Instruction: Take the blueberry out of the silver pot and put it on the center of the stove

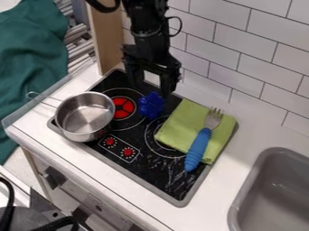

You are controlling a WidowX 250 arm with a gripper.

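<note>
The gripper [153, 91] hangs over the back of the stove, open, with its two fingers spread apart. Just below the fingertips, a dark blue lumpy toy, the blueberry [151, 105], rests near the middle of the black stove [158, 176], to the right of the red burner. I cannot tell whether the fingers touch it. At the stove's left side stands the silver pot [86, 114], its inside bare and its thin handle pointing to the upper left.
A green cloth [179, 124] lies on the stove's right part, with a blue-handled fork [198, 149] across it. The grey sink [274, 189] is at the lower right. A white tiled wall [247, 56] rises behind the stove.
</note>
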